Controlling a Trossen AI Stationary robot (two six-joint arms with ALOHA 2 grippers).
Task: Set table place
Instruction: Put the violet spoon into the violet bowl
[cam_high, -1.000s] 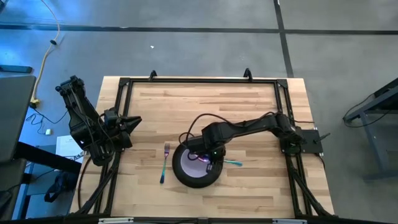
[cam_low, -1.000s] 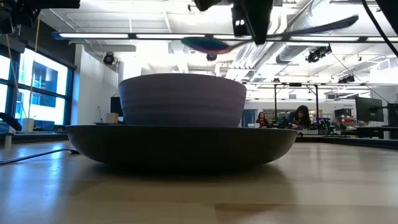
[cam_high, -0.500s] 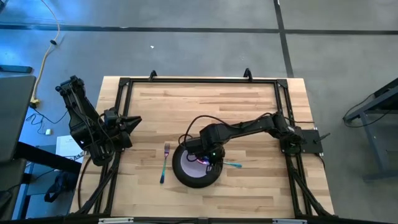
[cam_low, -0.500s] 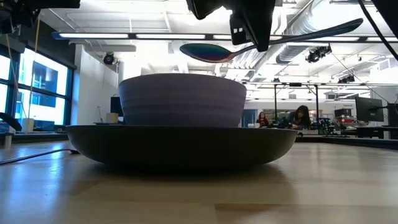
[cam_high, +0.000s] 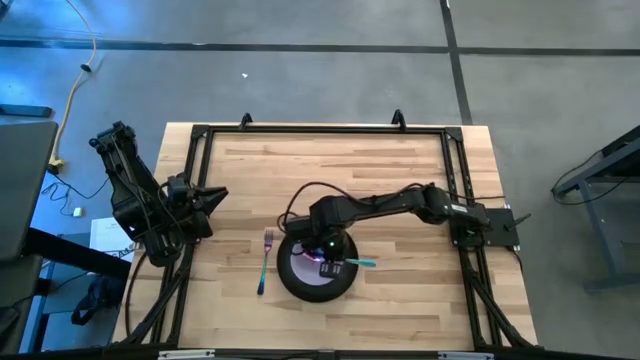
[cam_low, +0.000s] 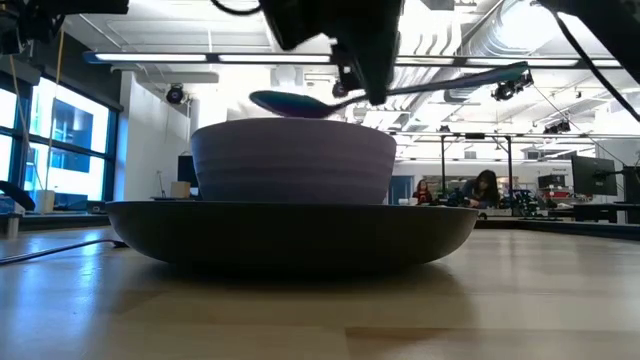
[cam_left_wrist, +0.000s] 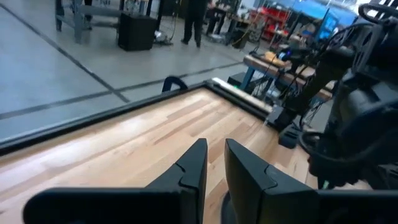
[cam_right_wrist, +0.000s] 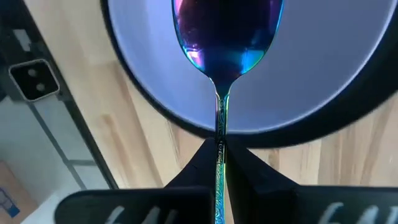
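Light wood planks across the table, edged by a black rail frame, standing on a grey floor crossed by dark lines; black plate near the middle of the front half, lavender bowl sitting in it; purple-and-teal fork lying flat on the wood just left of the plate, apart from it, tines toward the far edge.

Right gripper reaching in from the right side, poised over the bowl, fingers pinched tight on the handle of the purple-and-teal spoon; spoon held roughly level above the bowl, scoop end over the bowl's hollow, handle pointing out toward the right; from table height, scoop end just above the bowl's rim, whether touching or not cannot be told.

Left gripper parked at the table's left edge, well apart from the setting, fingers close together with a narrow gap, holding nothing.

Beyond the table, a bright open workshop: ceiling lights, ducts, tall windows on one side, benches with equipment, a seated person far off; a yellow cable trailing on the floor.
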